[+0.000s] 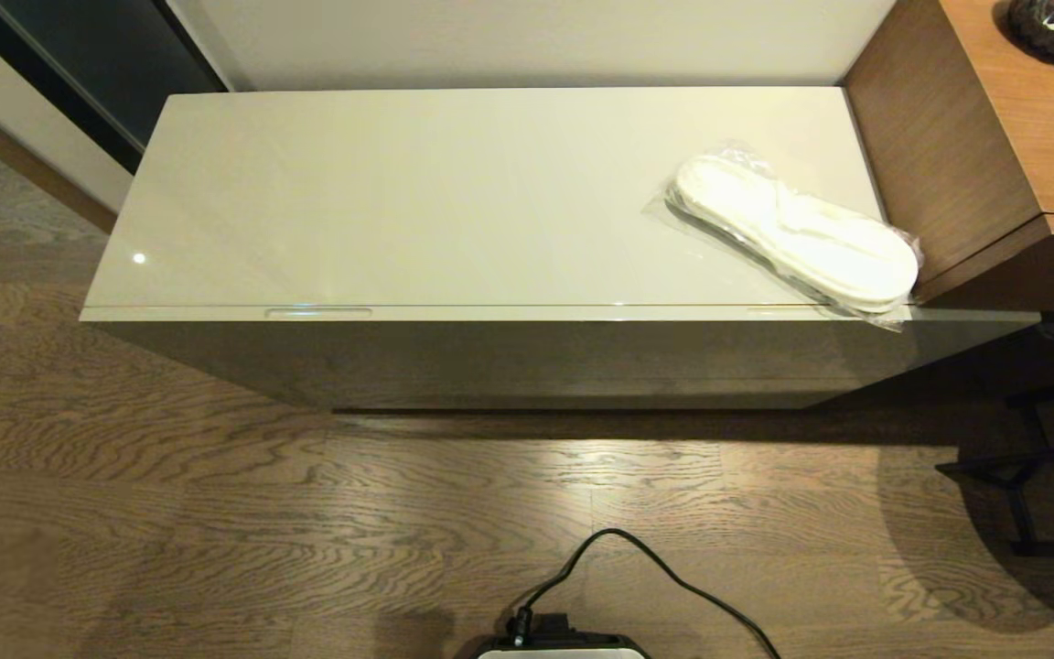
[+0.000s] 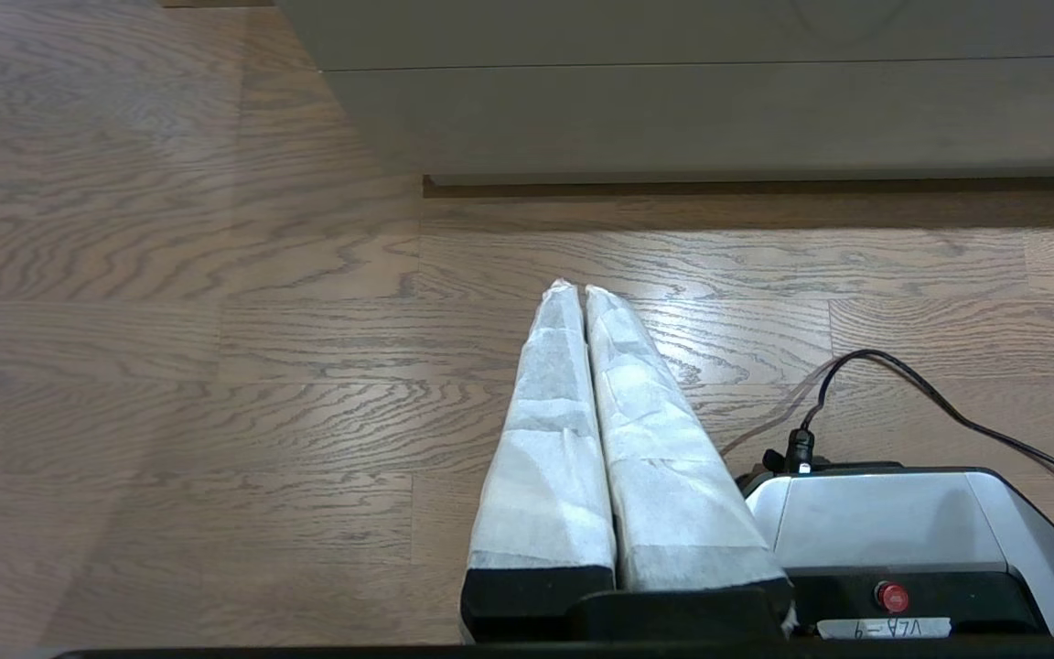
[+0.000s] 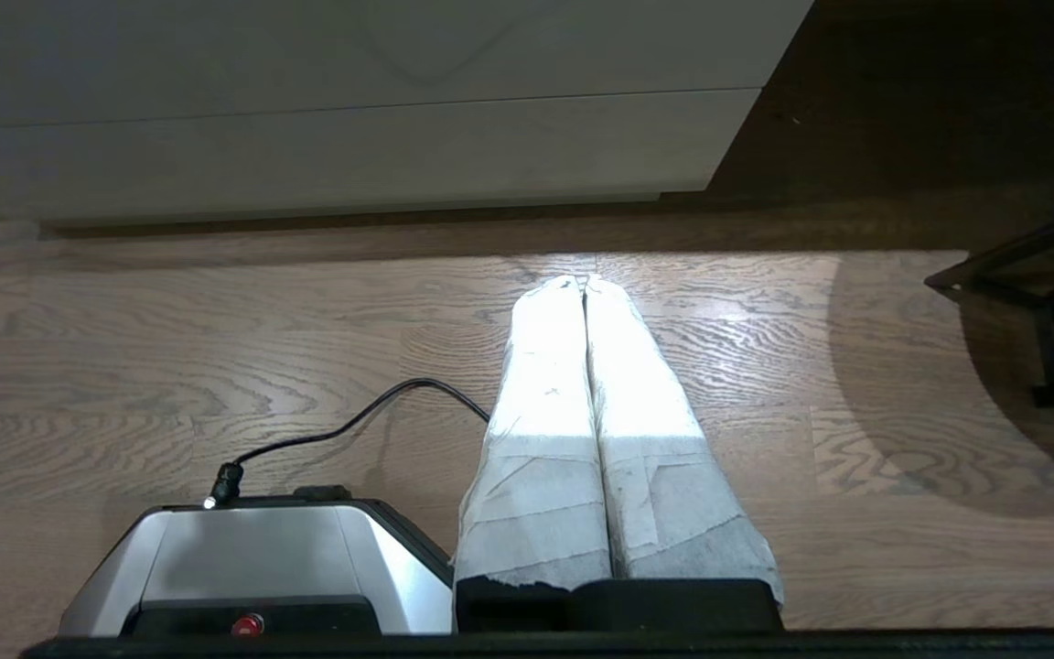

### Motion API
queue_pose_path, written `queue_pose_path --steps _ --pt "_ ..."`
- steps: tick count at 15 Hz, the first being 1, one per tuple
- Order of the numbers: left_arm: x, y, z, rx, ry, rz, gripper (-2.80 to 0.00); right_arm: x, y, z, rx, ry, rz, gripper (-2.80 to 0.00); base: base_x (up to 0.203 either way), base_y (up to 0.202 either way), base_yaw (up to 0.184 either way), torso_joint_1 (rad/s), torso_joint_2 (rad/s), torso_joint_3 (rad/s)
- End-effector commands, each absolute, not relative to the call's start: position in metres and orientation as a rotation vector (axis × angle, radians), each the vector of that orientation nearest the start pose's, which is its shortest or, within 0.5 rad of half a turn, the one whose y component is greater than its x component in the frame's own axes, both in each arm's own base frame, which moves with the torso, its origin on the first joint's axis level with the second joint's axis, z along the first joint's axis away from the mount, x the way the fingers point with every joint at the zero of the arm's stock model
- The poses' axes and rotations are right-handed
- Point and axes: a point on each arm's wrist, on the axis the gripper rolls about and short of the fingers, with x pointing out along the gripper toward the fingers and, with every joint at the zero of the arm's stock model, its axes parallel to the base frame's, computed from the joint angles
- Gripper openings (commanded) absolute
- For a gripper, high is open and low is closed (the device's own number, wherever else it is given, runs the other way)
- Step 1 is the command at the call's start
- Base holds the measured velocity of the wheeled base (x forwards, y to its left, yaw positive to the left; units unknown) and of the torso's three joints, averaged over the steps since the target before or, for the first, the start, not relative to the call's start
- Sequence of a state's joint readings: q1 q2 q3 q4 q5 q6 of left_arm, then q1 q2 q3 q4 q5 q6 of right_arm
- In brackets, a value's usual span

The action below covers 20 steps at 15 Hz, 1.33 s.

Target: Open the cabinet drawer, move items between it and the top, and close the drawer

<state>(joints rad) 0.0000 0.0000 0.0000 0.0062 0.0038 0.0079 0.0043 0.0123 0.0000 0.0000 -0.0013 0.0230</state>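
The cabinet drawer (image 1: 490,314) is shut, its front edge running as a thin seam across the middle of the head view, with one recessed slot handle (image 1: 317,312) left of centre and a second slot (image 1: 772,309) far to the right, half hidden. On the top (image 1: 417,197), the glossy beige surface, the plastic-sealed slippers (image 1: 797,231) lie at the right end, aslant, and their wrapper's corner overhangs the front edge just above that right slot. No wrapped bundle is in sight; I judge it may be inside the drawer.

Neither arm shows in the head view. The left tool (image 2: 579,297) hangs low over the wooden floor (image 1: 216,513), its padded fingers pressed together and holding nothing. The right tool (image 3: 585,284) hangs likewise, closed and empty, well short of the cabinet front.

The risks from here, as I see them:
- The slots are narrow and shallow, and the fingers are thickly wrapped, so a tip could skid off the gloss and miss the handle.
- A pull at the left slot alone could rack so wide a drawer and jam it.
- The overhanging wrapper could be brushed by an arm reaching for the right slot, and the slippers could slide to the floor.
- The brown wooden unit (image 1: 939,146) stands hard by the slippers, leaving little room for a grasp from that side.
- The black cable (image 1: 655,567) trails in front of the base.
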Motion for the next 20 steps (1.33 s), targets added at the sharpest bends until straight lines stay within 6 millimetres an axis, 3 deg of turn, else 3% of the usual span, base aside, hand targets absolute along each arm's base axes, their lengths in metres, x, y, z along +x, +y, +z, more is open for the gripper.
queue_pose_path --steps 1,20 --pt "-0.0227 0.0001 0.0749 0.008 0.008 0.005 -2.8 -0.0217 -0.0001 0.0749 0.023 0.015 0.003 -2.8 0.0 0.0 0.0 0.0 0.0 0.0" --pt "-0.0227 0.0001 0.0749 0.008 0.008 0.005 -2.8 -0.0217 -0.0001 0.0749 0.023 0.015 0.003 -2.8 0.0 0.0 0.0 0.0 0.0 0.0"
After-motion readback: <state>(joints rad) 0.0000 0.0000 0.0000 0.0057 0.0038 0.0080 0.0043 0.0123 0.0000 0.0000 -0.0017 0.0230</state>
